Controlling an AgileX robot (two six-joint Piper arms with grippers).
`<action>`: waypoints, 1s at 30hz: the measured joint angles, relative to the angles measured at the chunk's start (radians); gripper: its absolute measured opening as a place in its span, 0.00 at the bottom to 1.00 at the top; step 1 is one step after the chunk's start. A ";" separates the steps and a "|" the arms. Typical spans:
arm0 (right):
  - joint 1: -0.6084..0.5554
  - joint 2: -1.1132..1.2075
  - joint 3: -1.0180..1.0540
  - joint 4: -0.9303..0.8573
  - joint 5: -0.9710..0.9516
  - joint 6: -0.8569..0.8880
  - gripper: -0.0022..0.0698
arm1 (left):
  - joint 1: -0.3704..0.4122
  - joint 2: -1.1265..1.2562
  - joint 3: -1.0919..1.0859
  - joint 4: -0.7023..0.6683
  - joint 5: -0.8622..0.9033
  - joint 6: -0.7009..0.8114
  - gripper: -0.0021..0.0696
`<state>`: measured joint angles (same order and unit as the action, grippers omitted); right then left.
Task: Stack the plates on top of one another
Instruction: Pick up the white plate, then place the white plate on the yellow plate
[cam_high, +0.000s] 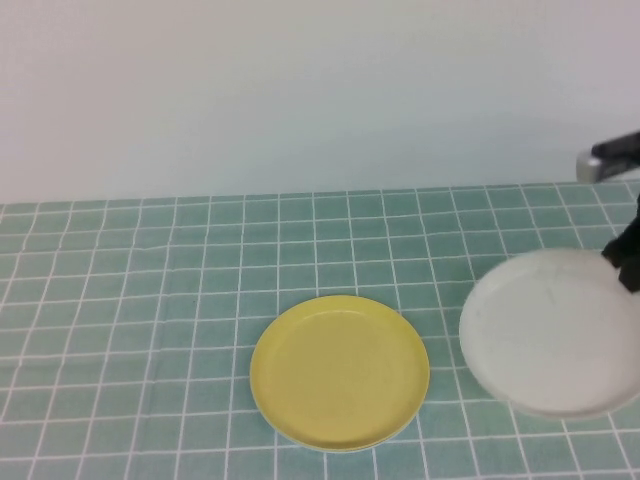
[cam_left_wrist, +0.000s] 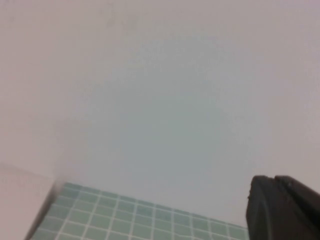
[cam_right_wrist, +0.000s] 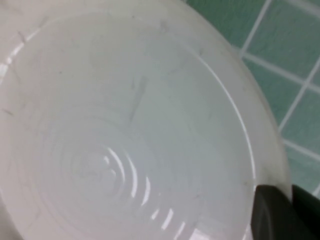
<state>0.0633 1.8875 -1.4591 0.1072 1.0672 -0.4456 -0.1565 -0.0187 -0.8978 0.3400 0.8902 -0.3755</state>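
The yellow plate (cam_high: 340, 372) lies flat on the green tiled table (cam_high: 150, 300), near the front middle. The white plate (cam_high: 550, 335) with faint scuffs is at the right, held off the table and slightly tilted. My right gripper (cam_high: 625, 262) is shut on its far right rim. In the right wrist view the white plate (cam_right_wrist: 125, 125) fills most of the picture, and its rim runs between the right gripper's (cam_right_wrist: 290, 192) two dark fingers. The light blue plate is not in view. My left gripper (cam_left_wrist: 274, 180) shows only in its wrist view, fingers together, pointing at the wall.
A plain pale wall (cam_high: 300, 90) rises behind the table's far edge. A grey part of the right arm (cam_high: 605, 160) shows at the right edge. The left arm is outside the high view.
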 joint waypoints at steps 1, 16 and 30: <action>0.000 0.000 -0.033 -0.002 0.025 0.009 0.05 | 0.020 0.000 0.000 0.000 0.002 0.000 0.03; 0.198 0.011 -0.260 0.282 0.066 0.040 0.05 | 0.205 0.000 0.000 0.000 0.010 0.000 0.03; 0.367 0.233 -0.260 0.251 -0.087 0.060 0.05 | 0.205 0.000 0.000 0.000 0.010 0.002 0.03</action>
<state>0.4307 2.1208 -1.7188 0.3582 0.9806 -0.3859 0.0480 -0.0184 -0.8978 0.3400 0.9004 -0.3737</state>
